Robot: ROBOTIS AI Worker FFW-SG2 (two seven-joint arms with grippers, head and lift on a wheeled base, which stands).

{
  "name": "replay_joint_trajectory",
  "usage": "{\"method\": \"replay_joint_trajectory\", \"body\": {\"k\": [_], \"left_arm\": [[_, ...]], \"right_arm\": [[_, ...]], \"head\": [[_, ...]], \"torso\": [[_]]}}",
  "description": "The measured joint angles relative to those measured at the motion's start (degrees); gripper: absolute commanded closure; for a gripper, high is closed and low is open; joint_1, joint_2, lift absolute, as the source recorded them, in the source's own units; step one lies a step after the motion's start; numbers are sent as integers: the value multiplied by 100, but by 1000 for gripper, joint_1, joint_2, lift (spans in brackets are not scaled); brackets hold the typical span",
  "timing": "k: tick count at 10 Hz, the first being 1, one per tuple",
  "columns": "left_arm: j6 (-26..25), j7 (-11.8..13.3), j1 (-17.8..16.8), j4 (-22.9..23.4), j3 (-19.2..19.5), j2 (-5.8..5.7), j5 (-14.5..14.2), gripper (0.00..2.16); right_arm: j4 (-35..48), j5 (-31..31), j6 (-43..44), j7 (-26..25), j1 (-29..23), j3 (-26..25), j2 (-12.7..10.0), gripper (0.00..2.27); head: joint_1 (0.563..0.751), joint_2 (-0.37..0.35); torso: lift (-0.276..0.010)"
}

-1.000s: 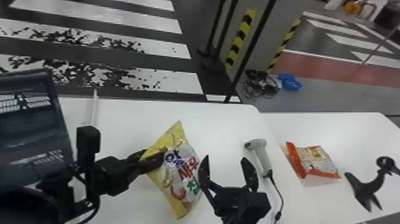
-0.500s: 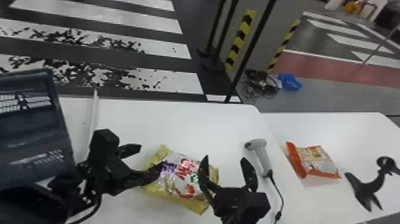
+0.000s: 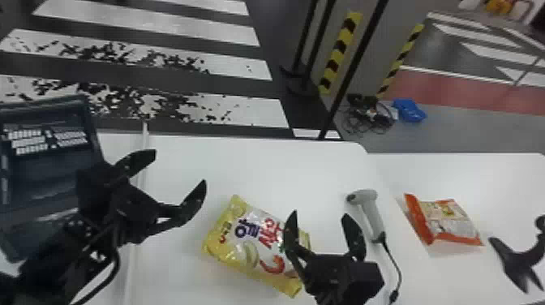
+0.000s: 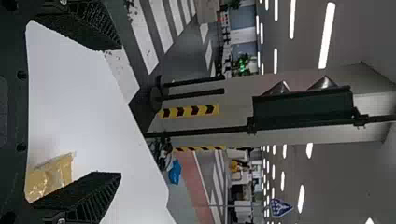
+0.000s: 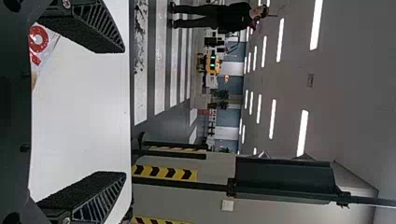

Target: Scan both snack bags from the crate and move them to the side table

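The yellow snack bag (image 3: 247,247) lies flat on the white table (image 3: 251,162), between the two arms. To its upper left is my left gripper (image 3: 178,170), open and apart from it. My right gripper (image 3: 320,219) is open too, one finger overlapping the bag's right end from above. A second, orange snack bag (image 3: 450,223) rests on the side table (image 3: 438,174). In the left wrist view the yellow bag (image 4: 51,177) appears beyond the open left gripper (image 4: 116,112). The right wrist view has a corner of the bag (image 5: 39,44) near one finger of the right gripper (image 5: 123,112).
A dark crate (image 3: 44,170) stands at the far left, beside the left arm. The grey hand scanner (image 3: 367,207) with its cable lies right of the right gripper. A black object (image 3: 523,259) is at the right edge.
The yellow bag, tilted up at my left gripper a second ago, now lies flat. My left gripper has opened wide and moved away up and left. The right gripper has kept still.
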State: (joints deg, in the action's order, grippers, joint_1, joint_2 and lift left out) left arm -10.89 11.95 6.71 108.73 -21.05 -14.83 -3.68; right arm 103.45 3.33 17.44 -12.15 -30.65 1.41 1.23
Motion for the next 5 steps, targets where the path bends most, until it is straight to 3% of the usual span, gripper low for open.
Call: {"method": "replay_joint_trajectory", "body": {"k": [2,3,5], "left_arm": [[524,-113,733,722,648,-250,-184,33],[735,-163,1065,924,968,-361,-374,33],[1172,-165,1664,1023,1575,-477,-781,36]], "right_arm": [[0,1,-12,21,30,4,13,49],[0,1,-27,46,51,9,27,49],[4,-45,-134,106,92,27,35,49]], "head": [[695,-212],[695,-193],[695,-121]], "torso": [[-99],[-99],[-99]]}}
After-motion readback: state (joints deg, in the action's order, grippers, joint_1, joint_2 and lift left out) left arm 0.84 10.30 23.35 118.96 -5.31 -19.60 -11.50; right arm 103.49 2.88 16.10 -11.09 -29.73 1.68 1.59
